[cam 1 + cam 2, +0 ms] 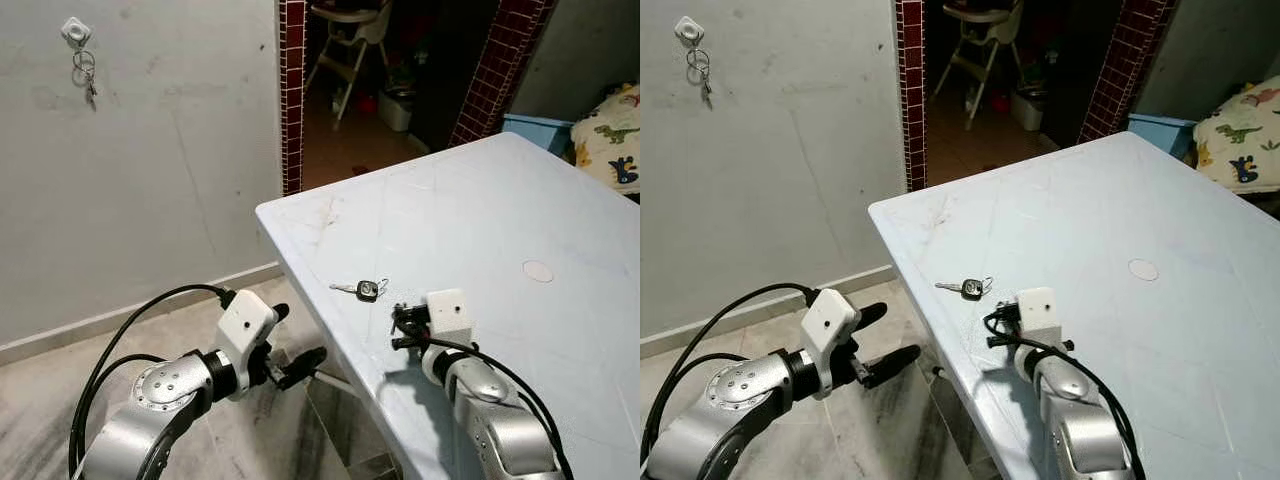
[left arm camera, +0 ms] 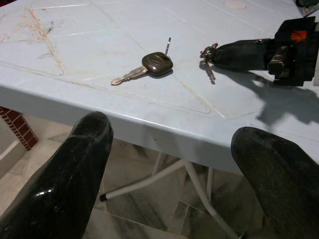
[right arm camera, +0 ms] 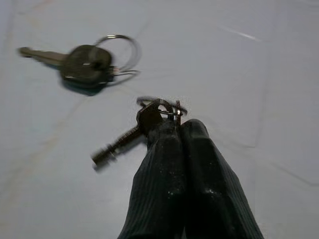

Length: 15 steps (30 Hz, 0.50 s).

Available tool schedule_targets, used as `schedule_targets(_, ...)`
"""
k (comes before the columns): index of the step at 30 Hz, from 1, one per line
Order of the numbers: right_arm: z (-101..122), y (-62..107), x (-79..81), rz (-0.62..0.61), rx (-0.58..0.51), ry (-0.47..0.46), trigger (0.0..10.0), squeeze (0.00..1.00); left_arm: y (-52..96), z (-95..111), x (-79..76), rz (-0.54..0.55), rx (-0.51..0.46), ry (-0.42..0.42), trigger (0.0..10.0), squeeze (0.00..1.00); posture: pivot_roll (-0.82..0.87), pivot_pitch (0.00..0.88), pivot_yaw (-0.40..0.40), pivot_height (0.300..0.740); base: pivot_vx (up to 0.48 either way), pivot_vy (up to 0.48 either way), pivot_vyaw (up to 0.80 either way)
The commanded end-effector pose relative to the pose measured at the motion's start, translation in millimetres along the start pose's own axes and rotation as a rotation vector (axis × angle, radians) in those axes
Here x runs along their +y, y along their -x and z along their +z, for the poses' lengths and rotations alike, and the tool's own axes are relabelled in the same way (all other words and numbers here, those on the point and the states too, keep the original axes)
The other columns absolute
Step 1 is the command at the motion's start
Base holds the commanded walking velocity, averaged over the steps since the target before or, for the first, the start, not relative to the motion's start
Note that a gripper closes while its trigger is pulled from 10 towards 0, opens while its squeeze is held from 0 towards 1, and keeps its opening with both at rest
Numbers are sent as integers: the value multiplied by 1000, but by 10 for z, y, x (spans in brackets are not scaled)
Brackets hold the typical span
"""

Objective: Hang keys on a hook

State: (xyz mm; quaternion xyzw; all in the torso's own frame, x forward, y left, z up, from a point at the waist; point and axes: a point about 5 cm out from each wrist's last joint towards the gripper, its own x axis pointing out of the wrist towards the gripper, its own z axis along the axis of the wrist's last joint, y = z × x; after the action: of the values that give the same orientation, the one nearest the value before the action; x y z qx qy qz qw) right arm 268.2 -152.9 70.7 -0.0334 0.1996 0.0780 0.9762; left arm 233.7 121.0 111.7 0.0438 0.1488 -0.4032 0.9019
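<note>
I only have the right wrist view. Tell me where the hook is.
Observer: The white wall hook is high on the grey wall, to the robot's left.
Operator: Say whether it is free.
Observer: No, a small bunch of keys hangs from it.
Operator: My right gripper is shut on the ringed metal key. Report the left gripper.
Observer: The left gripper is open, beside the edge of the pale blue plastic table.

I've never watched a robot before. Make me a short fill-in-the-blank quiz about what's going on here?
1. The right gripper is shut on a small ____.
2. A black-headed key lies on the ____ table.
3. A key bunch already hangs from the hook on the ____.

Answers: key; pale blue; wall
</note>
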Motion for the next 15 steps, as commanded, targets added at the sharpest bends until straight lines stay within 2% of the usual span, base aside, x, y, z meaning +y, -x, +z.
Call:
schedule_targets(1,11,-20,-43,-11,18,23,0,0,-16,34,20,7,-7,-14,10000,0,154,0,-33,740,0,0,0)
schedule_targets(2,38,-16,-42,40,38,182,0,0,-28,52,24,7,-13,-15,10000,0,153,0,-32,740,0,0,0)
schedule_targets(4,95,-8,-67,68,37,255,0,0,-32,60,25,8,-16,-16,10000,0,147,0,-30,740,0,0,0)
schedule_targets(7,280,3,-240,62,17,279,0,0,-41,63,9,2,-19,-13,10000,0,143,0,-31,740,0,0,0)
schedule_targets(9,314,8,-275,60,11,278,0,0,-47,66,4,1,-20,-13,10000,0,142,0,-32,740,0,0,0)
schedule_targets(12,360,18,-326,53,-14,251,0,0,-54,72,1,0,-23,-13,10000,0,142,0,-32,740,0,0,0)
schedule_targets(15,470,44,-410,12,-96,194,0,0,-72,85,6,8,-30,-13,10000,0,139,0,-35,740,0,0,0)
